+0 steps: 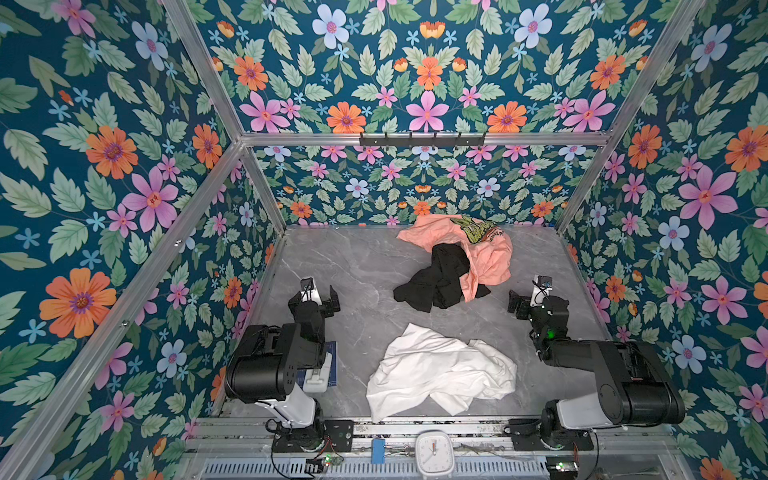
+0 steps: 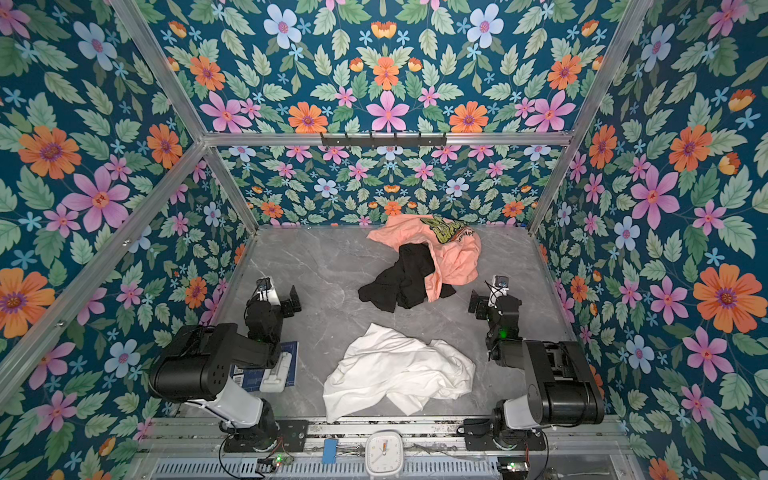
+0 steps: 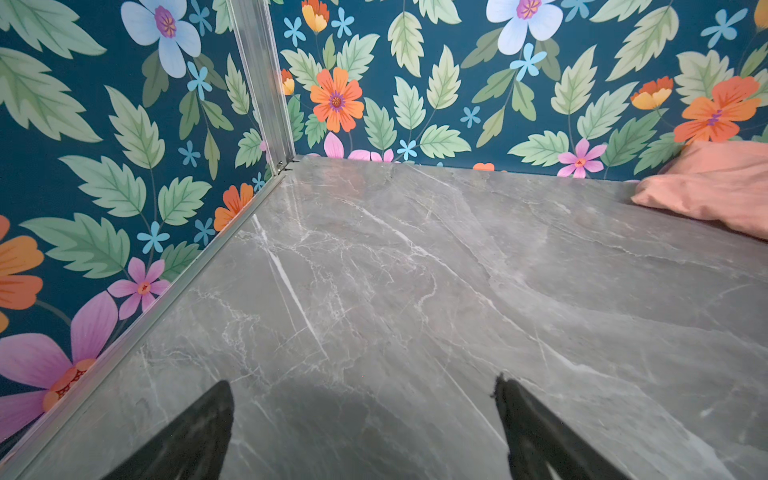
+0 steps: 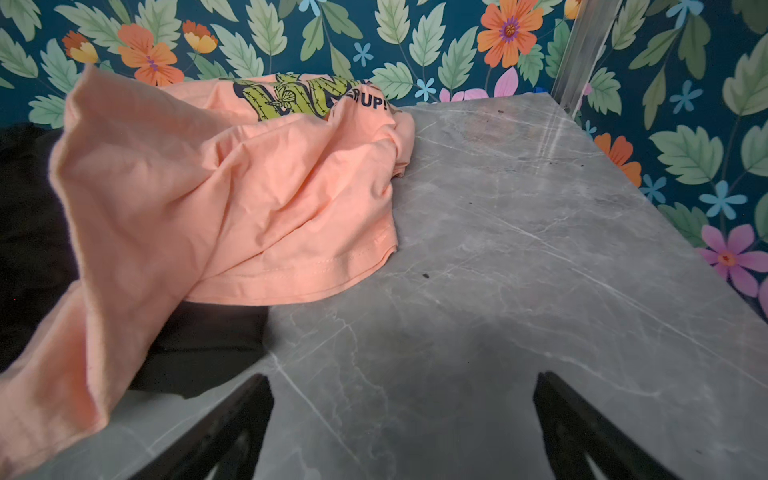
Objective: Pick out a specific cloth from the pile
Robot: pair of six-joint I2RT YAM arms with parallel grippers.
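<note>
White cloth [image 1: 440, 370] sits front-centre on the grey marble surface [image 1: 353, 266], between the two arm bases and close to the front rail. It's on its own and nothing is touching it. Plain, no print, big, and rumpled: deep folds across the middle, one corner poking toward the back, edges flopped out flat. Same story in both top views [image 2: 399, 370].

Left gripper [image 1: 328, 301] is out to the left, well apart from the cloth. Jaws are spread wide w/ nothing between them. Its wrist view shows the gripper [image 3: 361, 386] w/ just bare marble in the gap.

Right gripper [image 1: 517, 303] is over on the right and is spread wide too, holding nothing. In the wrist view this gripper [image 4: 401, 378] has bare marble between the fingers, w/ fabric near one fingertip but not in the gap.

Farther back is the pile [image 1: 453, 262], well apart from the white cloth. The peach-pink shirt [image 1: 490, 257] has its green-yellow print up near the back wall, and the black garment [image 1: 436, 282] spills out of it toward the front. Both are bunched.

At the front edge there's a white clock [image 1: 434, 453], and a blue-and-white item [image 1: 328, 365] lies under the left arm. Can't tell what it is.
</note>
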